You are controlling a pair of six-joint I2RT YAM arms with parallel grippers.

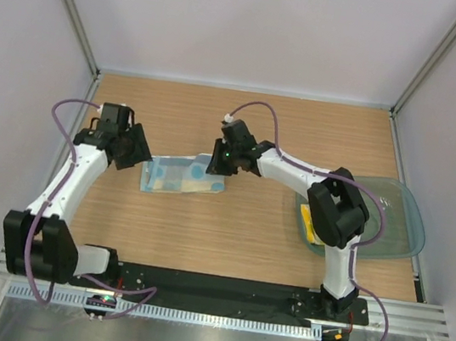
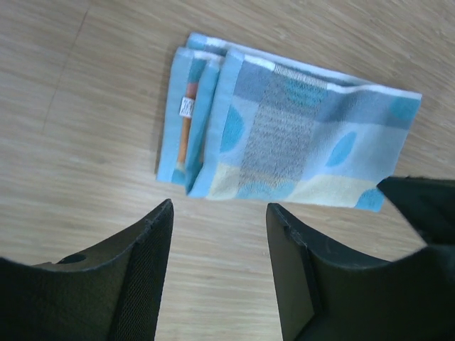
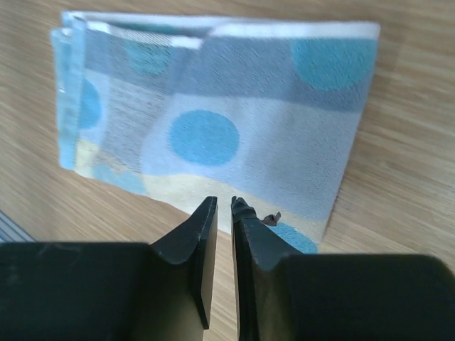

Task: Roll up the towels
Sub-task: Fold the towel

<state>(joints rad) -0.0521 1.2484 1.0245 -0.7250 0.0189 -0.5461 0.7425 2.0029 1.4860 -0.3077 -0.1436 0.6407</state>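
The light blue towel [image 1: 182,177] with coloured spots lies folded flat on the wooden table, between my two grippers. My left gripper [image 1: 141,151] hovers at its left end, jaws open and empty; in the left wrist view the towel [image 2: 298,142] lies just beyond the left gripper [image 2: 220,206]. My right gripper [image 1: 219,162] is at the towel's right end. In the right wrist view the right gripper [image 3: 223,200] is closed to a thin slit above the near edge of the towel [image 3: 213,128], with no cloth visible between the jaws. A yellow towel [image 1: 309,224] lies in the tub, partly hidden by my right arm.
A clear bluish plastic tub [image 1: 400,222] sits at the table's right edge, under my right arm's elbow. Grey walls close the table in on the left, right and far sides. A black base rail [image 1: 219,289] runs along the near edge.
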